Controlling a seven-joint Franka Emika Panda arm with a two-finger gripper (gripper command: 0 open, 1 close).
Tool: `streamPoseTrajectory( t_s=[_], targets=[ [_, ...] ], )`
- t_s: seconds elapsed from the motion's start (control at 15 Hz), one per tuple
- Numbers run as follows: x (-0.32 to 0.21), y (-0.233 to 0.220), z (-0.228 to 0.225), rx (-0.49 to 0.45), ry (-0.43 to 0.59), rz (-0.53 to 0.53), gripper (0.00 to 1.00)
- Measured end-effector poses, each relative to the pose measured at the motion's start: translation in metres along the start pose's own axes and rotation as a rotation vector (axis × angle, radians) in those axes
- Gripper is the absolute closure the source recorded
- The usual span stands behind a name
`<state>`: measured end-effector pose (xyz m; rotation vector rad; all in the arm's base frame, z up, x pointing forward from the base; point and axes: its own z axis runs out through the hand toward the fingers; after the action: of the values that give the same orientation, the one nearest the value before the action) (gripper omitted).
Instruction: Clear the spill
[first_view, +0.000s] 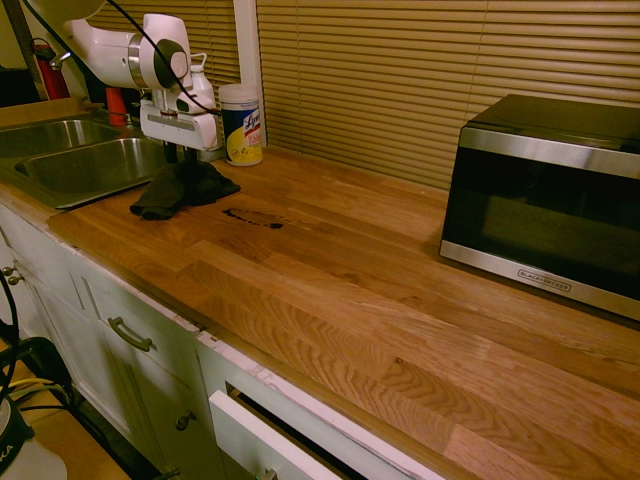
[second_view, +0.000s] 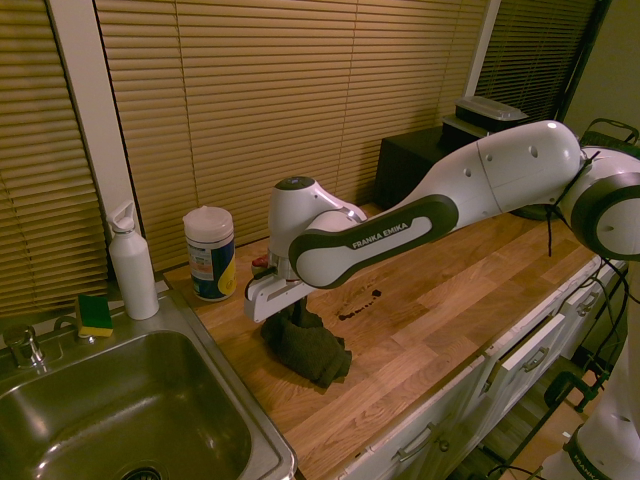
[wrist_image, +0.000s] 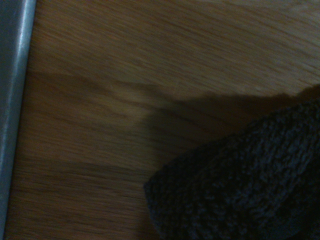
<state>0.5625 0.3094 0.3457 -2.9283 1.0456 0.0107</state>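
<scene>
The white arm's tool (first_view: 182, 158) points straight down into the bunched black cloth rag (first_view: 183, 189); I cannot tell whether it grips. The thin dark spill streak (first_view: 253, 217) lies just right of it, running left-right along the wooden worktop (first_view: 400, 300).

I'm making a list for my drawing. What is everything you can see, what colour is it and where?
spill: one, dark streak, on the wooden counter beside the cloth
cloth: one, black, bunched on the counter near the sink
wipes tub: one, white and yellow, by the blinds
microwave: one, black and silver, far end of the counter
sink: one, steel, set in the counter
sponge: one, yellow and green, behind the sink
bottle: one, white, behind the sink
tool: one, white, pointing down onto the cloth
</scene>
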Motion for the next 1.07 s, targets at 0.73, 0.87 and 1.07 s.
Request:
streamPoseTrajectory(
  t_s=[0.73,0.87,1.07],
  targets=[
    [0.050,0.028,-0.002,-0.024,-0.004,-0.002,1.00],
    [0.063,0.039,-0.003,-0.027,-0.004,0.014,1.00],
    [0.085,0.063,-0.005,-0.024,-0.002,0.043,1.00]
  ],
)
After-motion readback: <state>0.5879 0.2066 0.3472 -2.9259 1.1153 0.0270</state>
